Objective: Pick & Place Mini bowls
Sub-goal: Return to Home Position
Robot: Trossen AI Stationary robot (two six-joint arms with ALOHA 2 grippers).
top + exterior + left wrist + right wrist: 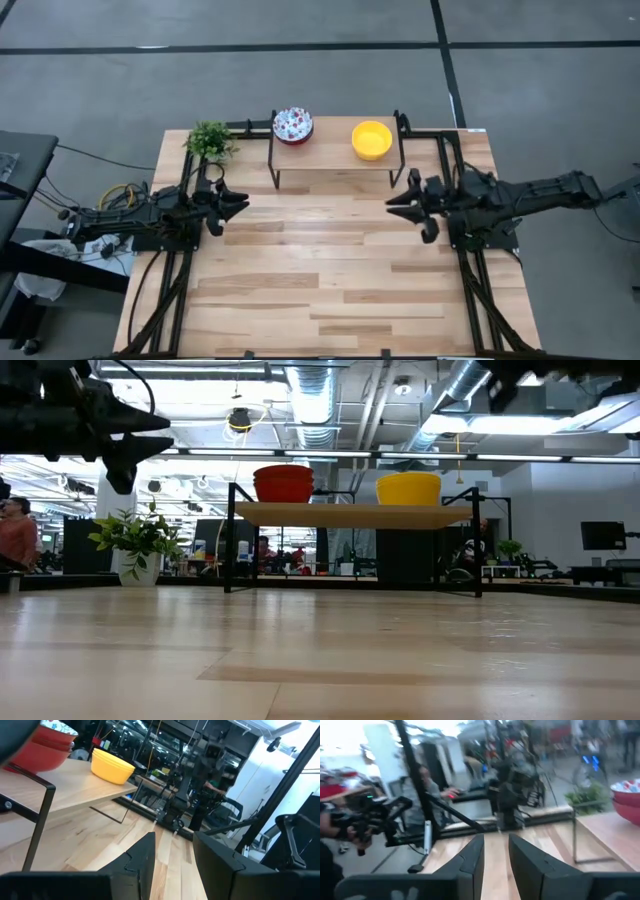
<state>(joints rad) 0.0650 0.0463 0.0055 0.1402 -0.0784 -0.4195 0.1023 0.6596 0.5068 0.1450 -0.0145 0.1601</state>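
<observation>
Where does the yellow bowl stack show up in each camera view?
High view: yellow bowls on the shelf's right end.
Low view: on the shelf, right of the red bowls, at.
Left wrist view: on the shelf, beyond the red bowls, at.
Right wrist view: not in it.
Shared landmark: the shelf.

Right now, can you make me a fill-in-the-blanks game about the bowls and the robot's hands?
1. The shelf holds ____ stacks of bowls.
2. The bowl stack nearest the right gripper is plain ____.
3. The speckled bowls are at the other end, and the left gripper and the right gripper are both open and hold ____.

Missing words: two; yellow; nothing.
</observation>
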